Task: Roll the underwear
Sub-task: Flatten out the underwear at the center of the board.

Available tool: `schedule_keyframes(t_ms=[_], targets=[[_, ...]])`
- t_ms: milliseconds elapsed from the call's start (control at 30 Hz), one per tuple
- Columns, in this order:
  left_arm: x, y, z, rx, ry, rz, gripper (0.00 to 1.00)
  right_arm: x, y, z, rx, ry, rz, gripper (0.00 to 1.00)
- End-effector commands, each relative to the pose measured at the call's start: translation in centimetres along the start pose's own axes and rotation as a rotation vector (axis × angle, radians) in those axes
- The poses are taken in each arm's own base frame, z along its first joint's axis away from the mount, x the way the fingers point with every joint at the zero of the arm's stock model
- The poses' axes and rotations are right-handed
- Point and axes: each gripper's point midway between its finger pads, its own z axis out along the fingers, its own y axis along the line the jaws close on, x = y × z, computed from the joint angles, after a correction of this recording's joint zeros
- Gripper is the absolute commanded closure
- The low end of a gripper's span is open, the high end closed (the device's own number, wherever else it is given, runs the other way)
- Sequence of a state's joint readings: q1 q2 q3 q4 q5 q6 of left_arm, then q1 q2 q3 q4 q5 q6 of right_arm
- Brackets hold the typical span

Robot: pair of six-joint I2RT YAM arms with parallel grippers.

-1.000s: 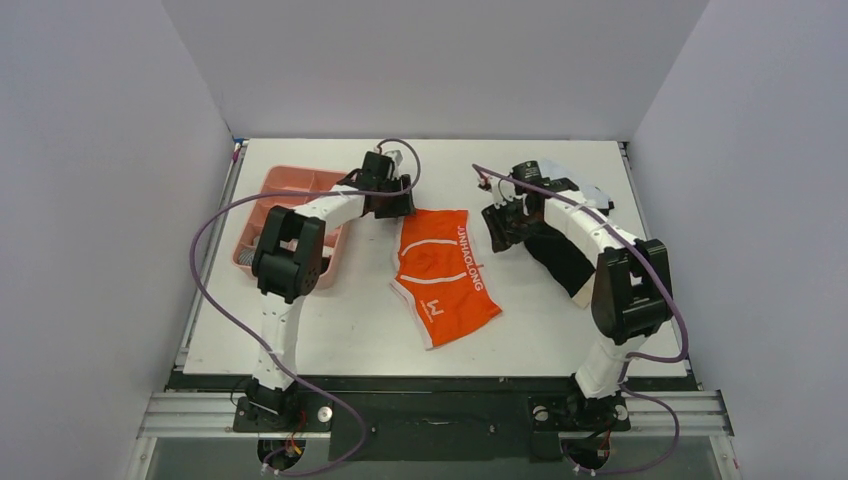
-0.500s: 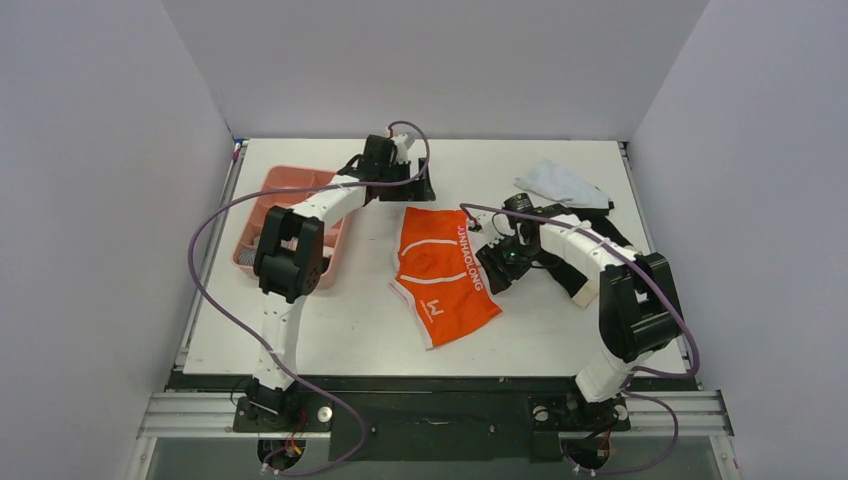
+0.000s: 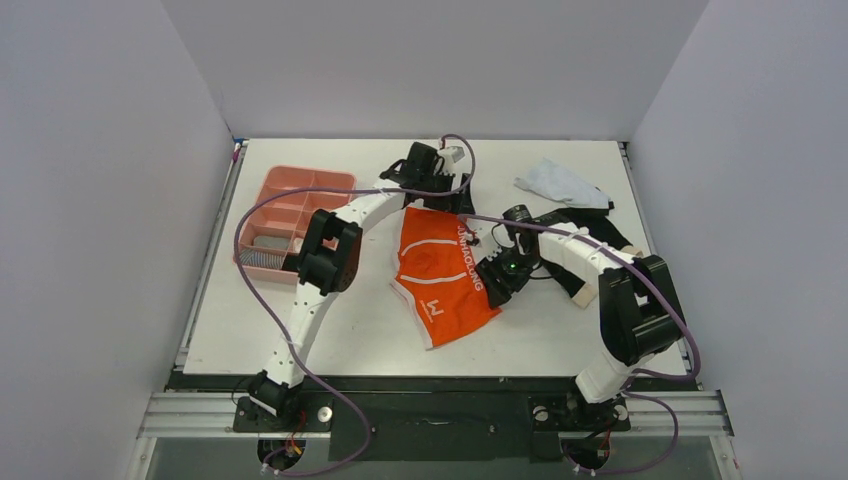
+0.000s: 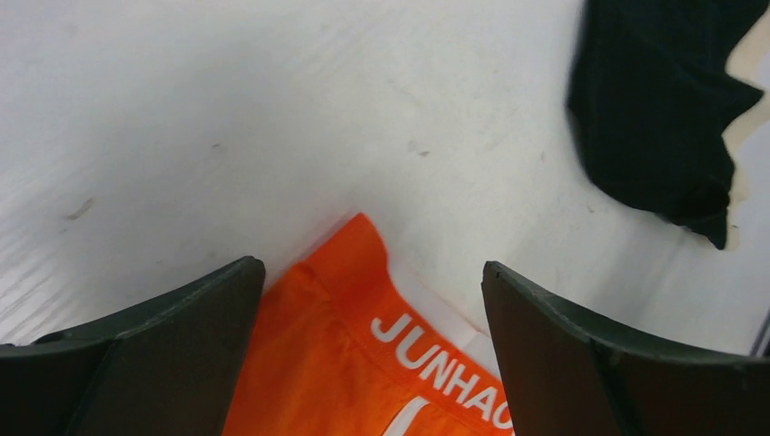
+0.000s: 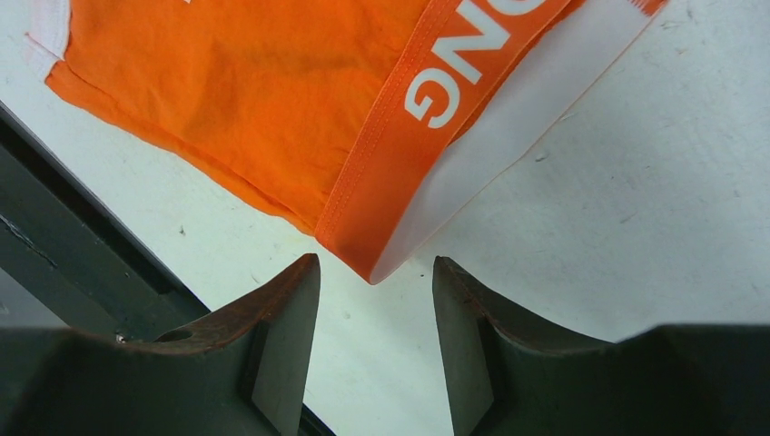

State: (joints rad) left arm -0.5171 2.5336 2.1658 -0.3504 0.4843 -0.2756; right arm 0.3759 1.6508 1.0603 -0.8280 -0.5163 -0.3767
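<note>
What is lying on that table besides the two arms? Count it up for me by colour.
orange underwear: 1
black underwear: 1
pale cloth: 1
pink tray: 1
grey striped bundle in the tray: 1
Total: 5

White "JUNHAOLONG" lettering along waistband of orange underwear.

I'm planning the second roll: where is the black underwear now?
Top view: the black underwear lies right of centre, partly under the right arm, right of the orange underwear and nearer than the white cloth.
</note>
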Motion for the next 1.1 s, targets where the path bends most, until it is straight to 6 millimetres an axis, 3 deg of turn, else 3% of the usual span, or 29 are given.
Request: schedule_keyframes(t_ms=[0, 167, 633, 733, 867, 900, 1067], targets=[[-0.1, -1.3, 0.4, 0.032, 0.018, 0.007, 0.11, -0.6, 1.1, 0.0, -0.037, -0.032, -0.038, 0.54], [0.7, -0.6, 1.1, 0.016, 0.035, -0.017, 0.17, -0.2, 1.4, 0.7, -0.056, -0.017, -0.035, 0.55], [1.9, -0.2, 1.0, 0.026, 0.060, -0.024, 0.58, 0.9, 1.4, 1.7, -0.065, 0.029, -0.026, 0.65], [1.9, -0.2, 0.9, 0.033, 0.060, -0.026, 0.66, 0.8, 1.3, 1.7, -0.060, 0.028, -0.028, 0.72], [1.9, -0.3, 0.9, 0.045, 0.060, -0.027, 0.86, 1.0, 1.1, 1.6, -0.054, 0.031, -0.022, 0.87], [1.8, -0.2, 0.9, 0.045, 0.059, -0.032, 0.96, 1.1, 1.0, 1.6, -0.052, 0.032, -0.020, 0.91], [1.3, 0.6, 0.8, 0.025, 0.036, -0.073, 1.00, 1.5, 0.0, 0.9, -0.034, 0.022, 0.003, 1.00]])
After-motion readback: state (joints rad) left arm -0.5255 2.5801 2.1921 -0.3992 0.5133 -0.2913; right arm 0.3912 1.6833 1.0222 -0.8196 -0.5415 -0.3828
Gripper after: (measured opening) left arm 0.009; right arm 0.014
